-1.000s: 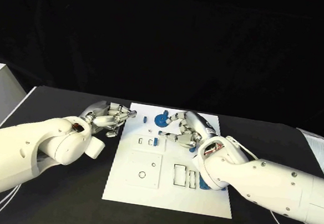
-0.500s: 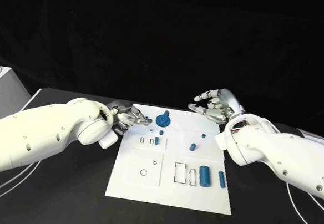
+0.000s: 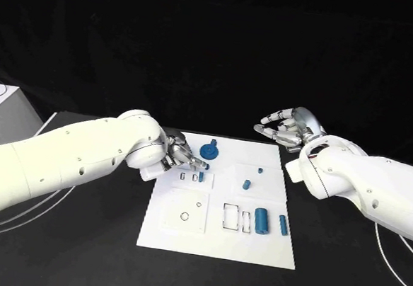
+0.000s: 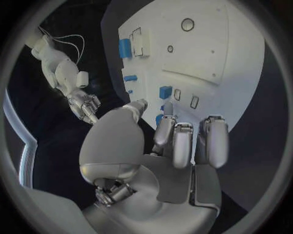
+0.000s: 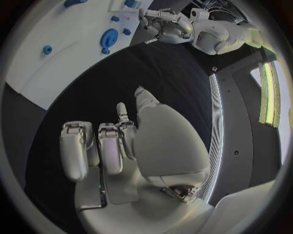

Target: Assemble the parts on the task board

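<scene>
Hovering left hand (image 3: 184, 156) beside blue gear part (image 3: 209, 151) on task board (image 3: 215, 248).

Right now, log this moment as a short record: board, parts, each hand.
board: white task board flat on the black table
parts: blue gear-like part at the far edge; large blue cylinder and slimmer blue cylinder lying near the slots; small blue pieces mid-board
left hand: left hand over the board's left far corner, fingertips by a small blue piece; holds nothing visible
right hand: right hand raised beyond the board's far right corner, fingers curled, empty
</scene>
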`<state>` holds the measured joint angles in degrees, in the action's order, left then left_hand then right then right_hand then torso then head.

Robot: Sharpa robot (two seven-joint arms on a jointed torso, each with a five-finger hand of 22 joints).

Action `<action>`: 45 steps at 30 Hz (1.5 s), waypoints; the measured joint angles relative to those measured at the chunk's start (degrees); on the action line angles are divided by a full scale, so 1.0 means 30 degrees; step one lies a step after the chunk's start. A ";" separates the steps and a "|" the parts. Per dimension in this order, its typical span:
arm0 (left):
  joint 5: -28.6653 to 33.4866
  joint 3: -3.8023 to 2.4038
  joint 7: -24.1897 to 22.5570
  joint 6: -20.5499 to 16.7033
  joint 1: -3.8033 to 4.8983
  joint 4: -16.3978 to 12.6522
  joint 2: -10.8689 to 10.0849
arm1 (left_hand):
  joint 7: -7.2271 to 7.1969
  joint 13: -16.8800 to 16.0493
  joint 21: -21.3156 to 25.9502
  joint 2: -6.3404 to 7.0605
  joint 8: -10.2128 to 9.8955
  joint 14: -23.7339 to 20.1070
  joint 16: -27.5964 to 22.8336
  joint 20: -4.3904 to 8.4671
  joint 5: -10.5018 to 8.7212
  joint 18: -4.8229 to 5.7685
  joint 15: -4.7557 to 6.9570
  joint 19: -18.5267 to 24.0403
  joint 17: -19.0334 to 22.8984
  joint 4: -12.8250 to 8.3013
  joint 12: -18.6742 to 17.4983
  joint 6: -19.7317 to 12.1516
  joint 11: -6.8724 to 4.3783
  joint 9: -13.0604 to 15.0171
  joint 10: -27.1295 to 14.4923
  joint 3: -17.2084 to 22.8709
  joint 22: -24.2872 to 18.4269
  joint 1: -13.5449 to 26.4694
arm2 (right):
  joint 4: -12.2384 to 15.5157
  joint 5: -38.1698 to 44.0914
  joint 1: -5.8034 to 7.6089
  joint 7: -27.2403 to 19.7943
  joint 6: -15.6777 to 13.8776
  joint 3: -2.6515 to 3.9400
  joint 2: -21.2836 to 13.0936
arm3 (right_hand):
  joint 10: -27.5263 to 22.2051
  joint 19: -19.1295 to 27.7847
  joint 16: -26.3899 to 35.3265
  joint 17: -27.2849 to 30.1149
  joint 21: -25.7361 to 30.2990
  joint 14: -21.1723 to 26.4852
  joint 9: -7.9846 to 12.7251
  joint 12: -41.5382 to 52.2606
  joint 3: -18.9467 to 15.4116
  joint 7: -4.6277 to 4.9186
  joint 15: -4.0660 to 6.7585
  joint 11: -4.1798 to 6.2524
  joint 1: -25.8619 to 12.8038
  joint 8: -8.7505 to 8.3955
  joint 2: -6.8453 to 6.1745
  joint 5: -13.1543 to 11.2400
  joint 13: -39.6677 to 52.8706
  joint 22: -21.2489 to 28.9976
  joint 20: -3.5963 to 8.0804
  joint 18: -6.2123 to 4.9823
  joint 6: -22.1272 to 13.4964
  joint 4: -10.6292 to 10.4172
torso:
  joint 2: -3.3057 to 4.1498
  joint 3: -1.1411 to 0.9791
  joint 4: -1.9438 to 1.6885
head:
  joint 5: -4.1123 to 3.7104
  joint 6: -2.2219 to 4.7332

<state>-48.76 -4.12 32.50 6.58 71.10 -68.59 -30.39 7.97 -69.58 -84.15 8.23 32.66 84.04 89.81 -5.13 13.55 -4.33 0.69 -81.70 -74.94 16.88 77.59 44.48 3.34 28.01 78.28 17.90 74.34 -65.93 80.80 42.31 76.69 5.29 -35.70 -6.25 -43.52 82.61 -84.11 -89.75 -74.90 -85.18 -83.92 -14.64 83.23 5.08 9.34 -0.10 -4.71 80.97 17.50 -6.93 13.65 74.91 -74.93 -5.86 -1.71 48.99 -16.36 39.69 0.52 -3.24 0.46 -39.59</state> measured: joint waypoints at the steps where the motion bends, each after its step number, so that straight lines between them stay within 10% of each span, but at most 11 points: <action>1: -0.0098 0.0024 0.0093 0.0165 0.0038 0.0132 0.0101 | -0.0046 0.0062 0.0000 -0.0039 0.0099 0.0000 0.0000 0.0000 0.0000 -0.0001 0.0000 0.0000 0.0000 -0.0017 -0.0077 0.0047 -0.0031 0.0042 -0.0115 -0.0027 0.0000 0.0163 | -0.0029 -0.0022 0.0003 0.0025 0.0054 0.0000 0.0012 | 0.0000 0.0000 0.0000 0.0000 0.0000 0.0000 0.0000 0.0000 0.0000 0.0000 0.0000 0.0000 0.0000 0.0000 0.0000 0.0009 0.0000 0.0000 0.0000 0.0000 0.0000 0.0000 | 0.0002 -0.0002 0.0004 | -0.0037 0.0018; 23: -0.1101 0.0227 0.0942 0.2107 0.0215 0.2371 0.1834 | -0.0249 0.0756 0.0000 -0.0119 0.1159 0.0000 -0.0001 0.0001 -0.0002 -0.0003 0.0000 0.0001 0.0004 -0.0017 -0.0519 0.0047 -0.0224 0.0964 -0.0570 -0.0752 -0.0014 0.0774 | -0.0456 -0.0086 0.0014 0.0524 0.0809 -0.0005 0.0491 | -0.0001 0.0000 0.0000 0.0000 0.0000 0.0000 0.0018 -0.0001 0.0000 0.0000 0.0001 0.0000 0.0001 -0.0001 -0.0001 0.0223 -0.0003 0.0004 0.0001 0.0000 0.0000 0.0000 | 0.0095 0.0092 -0.0097 | -0.0141 0.0081; 45: -0.1077 0.0497 0.0667 0.2276 0.0249 0.2620 0.2279 | -0.0415 0.1008 0.0001 -0.0143 0.1719 0.0000 -0.0001 0.0074 0.0151 -0.0005 0.0001 0.0074 0.0007 -0.0017 -0.0640 0.0019 -0.0362 0.1376 -0.0707 -0.0750 -0.0211 0.0582 | -0.0469 -0.0057 0.0002 0.0658 0.1001 -0.0004 0.0629 | -0.0002 0.0000 0.0000 0.0000 0.0000 0.0001 0.0017 -0.0001 -0.0001 0.0001 0.0002 0.0000 0.0001 -0.0001 -0.0001 0.0222 0.0011 0.0007 0.0001 0.0001 0.0000 -0.0001 | 0.0291 0.0178 -0.0139 | -0.0335 0.0075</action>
<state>-51.99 -2.63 34.50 13.40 71.85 -60.73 -23.55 6.73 -66.56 -84.15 7.80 37.82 84.04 89.81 -4.91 14.00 -4.34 0.70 -81.48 -74.92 16.83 75.67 44.54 2.26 32.14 76.16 15.65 73.71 -64.18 79.39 42.14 76.70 7.27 -32.70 -6.26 -41.63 82.60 -84.10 -89.75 -74.91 -85.19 -83.92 -14.59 83.23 5.08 9.34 -0.10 -4.71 80.98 17.50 -6.94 14.32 74.95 -74.90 -5.86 -1.71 48.99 -16.36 40.56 1.05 -3.65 -0.55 -39.36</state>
